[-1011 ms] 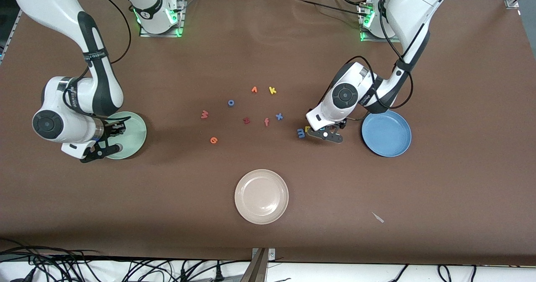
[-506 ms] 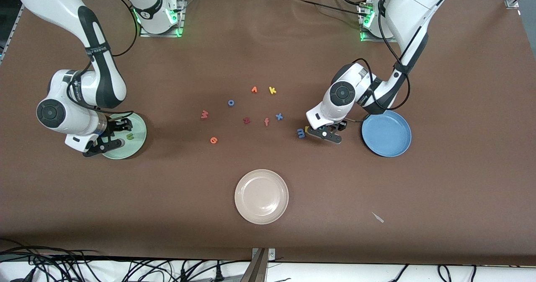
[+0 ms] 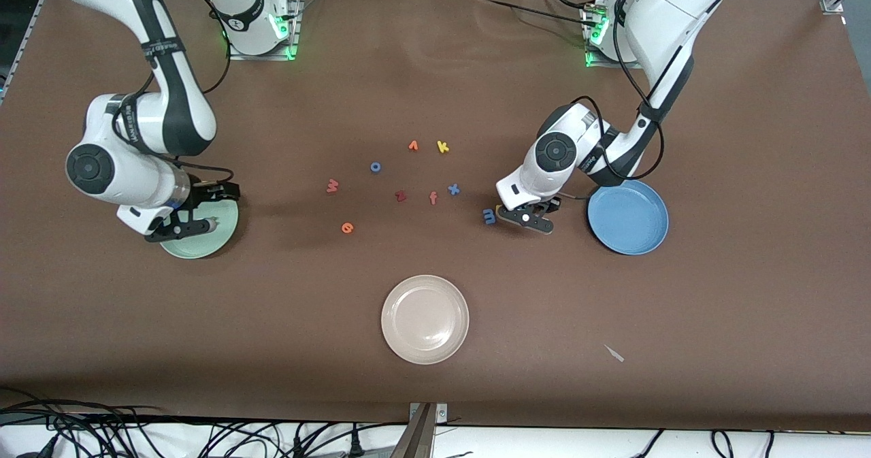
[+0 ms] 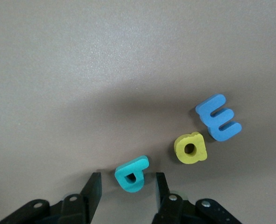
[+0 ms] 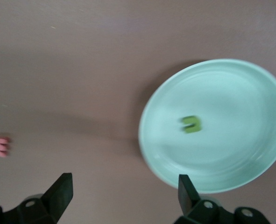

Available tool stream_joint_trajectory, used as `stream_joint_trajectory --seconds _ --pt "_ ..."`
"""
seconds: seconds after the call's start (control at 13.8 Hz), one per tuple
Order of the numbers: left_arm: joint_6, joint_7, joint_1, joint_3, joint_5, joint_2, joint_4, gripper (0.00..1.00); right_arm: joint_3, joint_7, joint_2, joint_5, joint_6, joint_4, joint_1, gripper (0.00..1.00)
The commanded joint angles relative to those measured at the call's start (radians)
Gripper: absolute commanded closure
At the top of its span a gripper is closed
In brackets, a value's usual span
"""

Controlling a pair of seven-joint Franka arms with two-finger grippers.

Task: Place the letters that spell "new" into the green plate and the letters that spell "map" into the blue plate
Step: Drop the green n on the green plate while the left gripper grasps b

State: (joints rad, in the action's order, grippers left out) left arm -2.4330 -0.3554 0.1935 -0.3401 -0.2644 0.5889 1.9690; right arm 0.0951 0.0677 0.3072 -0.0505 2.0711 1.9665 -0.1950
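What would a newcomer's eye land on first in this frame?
Probably the two white arms at opposite ends of the table. The left gripper is down at the table beside the blue plate, its open fingers straddling the teal p, with the yellow a and blue m lying just past it. The right gripper hangs open over the green plate, where the olive-green n lies.

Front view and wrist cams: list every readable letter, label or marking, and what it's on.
All are loose foam letters on the table unless noted.
"k": yellow k
"o": blue o
"w": red w
"z": dark red z
"f": salmon f
"x": blue x
"e": orange e
"m": blue m
"a": yellow a
"p": teal p
"n" or "u": olive letter, in the green plate
Orange piece beside k: shape unclear.
Arm band print: too small to read.
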Motion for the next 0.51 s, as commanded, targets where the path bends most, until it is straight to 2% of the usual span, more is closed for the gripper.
stream_joint_trajectory --seconds 0.0,0.22,0.43 --pt "-0.018 -0.01 -0.003 0.001 -0.062 0.003 0.002 0.81 -0.056 -0.171 -0.077 -0.014 0.003 0.075 -0.001 0.0" --pt "-0.015 -0.01 -0.009 0.001 -0.064 0.002 0.002 0.94 -0.141 -0.378 -0.099 -0.012 0.01 0.098 -0.003 0.0" --pt "0.005 -0.008 -0.017 0.003 -0.064 -0.015 0.002 0.94 -0.215 -0.581 -0.103 -0.003 0.033 0.11 -0.004 0.0"
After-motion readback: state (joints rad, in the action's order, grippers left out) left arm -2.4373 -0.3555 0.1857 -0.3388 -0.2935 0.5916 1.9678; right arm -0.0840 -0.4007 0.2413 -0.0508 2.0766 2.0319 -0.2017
